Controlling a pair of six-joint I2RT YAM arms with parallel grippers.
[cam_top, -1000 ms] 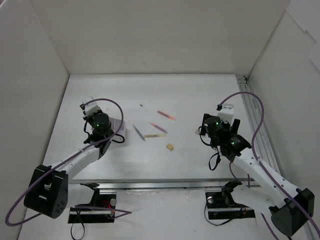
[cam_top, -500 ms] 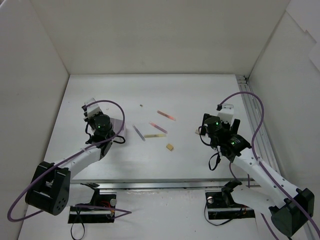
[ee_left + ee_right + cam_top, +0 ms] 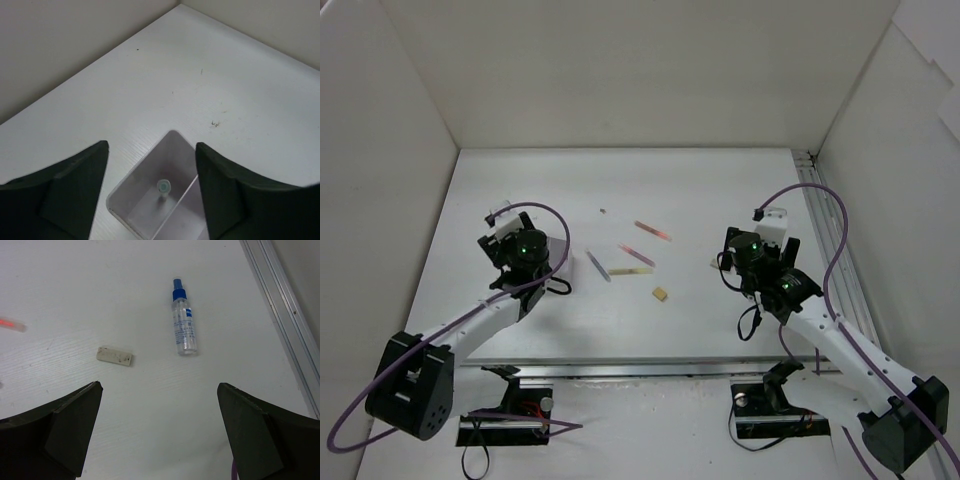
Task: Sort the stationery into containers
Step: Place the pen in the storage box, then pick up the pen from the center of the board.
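A small clear spray bottle (image 3: pixel 183 325) with a blue cap lies on the white counter (image 3: pixel 100 280) in the upper centre of the right wrist view, cap pointing toward the top edge. A metal rail (image 3: pixel 280 305) runs down that view's right side. In the overhead view, plain white walls (image 3: pixel 620 70) fill the top and both sides.

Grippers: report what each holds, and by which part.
Neither holds anything. The left gripper is open over the white box, the right gripper open over the table near the off-white eraser.

The left gripper (image 3: pixel 151 147) has been rotated at the wrist over the last second. It has also been shifted slightly sideways.
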